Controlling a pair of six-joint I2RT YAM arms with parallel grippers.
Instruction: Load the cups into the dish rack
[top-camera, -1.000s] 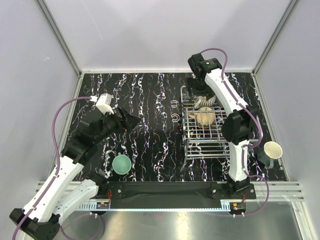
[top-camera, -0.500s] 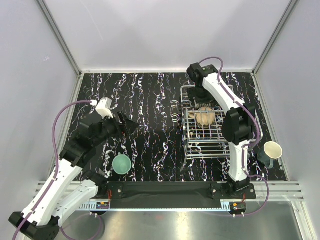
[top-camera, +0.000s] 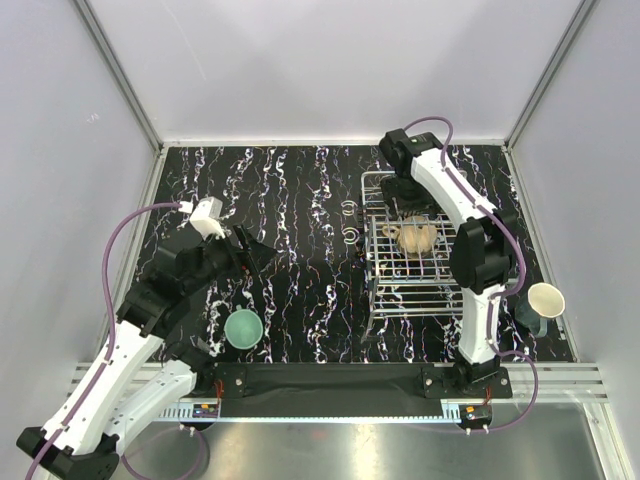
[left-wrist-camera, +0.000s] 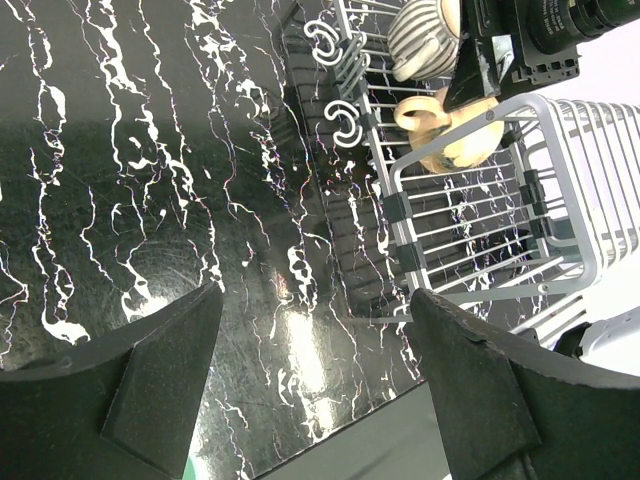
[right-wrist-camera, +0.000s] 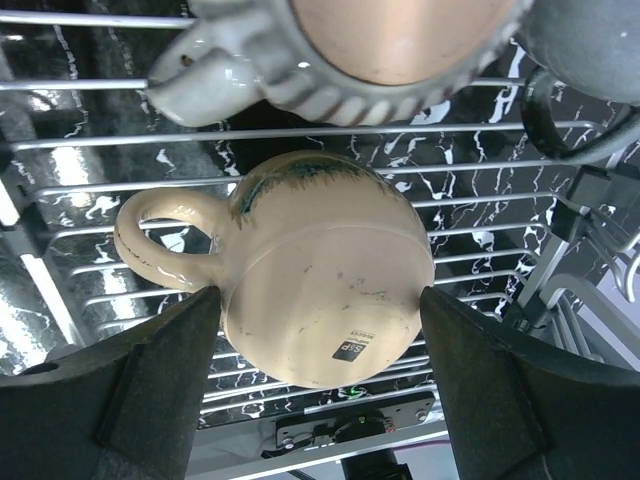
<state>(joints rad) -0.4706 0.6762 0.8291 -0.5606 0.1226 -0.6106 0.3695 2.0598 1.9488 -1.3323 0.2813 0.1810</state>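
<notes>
**While two cups sat outside the rack, plenty could've gone sideways**

Since neither arm had anything in hand, the risks were all about the next reach.

- **Near left:** The teal-green cup stood mouth-up on the table, just beside the left arm. Its axis ran straight up, and I couldn't make out its handle from above.
- **Left gripper:** The left gripper hung over the marbled top with its jaws spread wide. With the cup tucked that close to the base, I'd guess it would've had to fold back awkwardly. A glazed rim could easily slip out of a pinch.
- **Near right:** The dark teal cup sat on the table beside the right arm, outside the dish rack. Its pale mouth faced up. A swinging elbow could've clipped it.
- **In the rack:** The tan cup sat base-up on the wires, so its axis ran roughly vertical. Its handle stuck out toward the robot's left.
- **Just beyond it:** The striped cup had its handle pointing the same way. A grey-green cup was crowding the corner.
- **Farthest out:** The right gripper hovered over the tan cup with its jaws wide apart on either side. It was touching the cup as far as I could tell.

My worry was the tight packing. A finger dropping lower or pulling out crooked could've hooked a handle or a wire and tipped the neighbours.
</notes>
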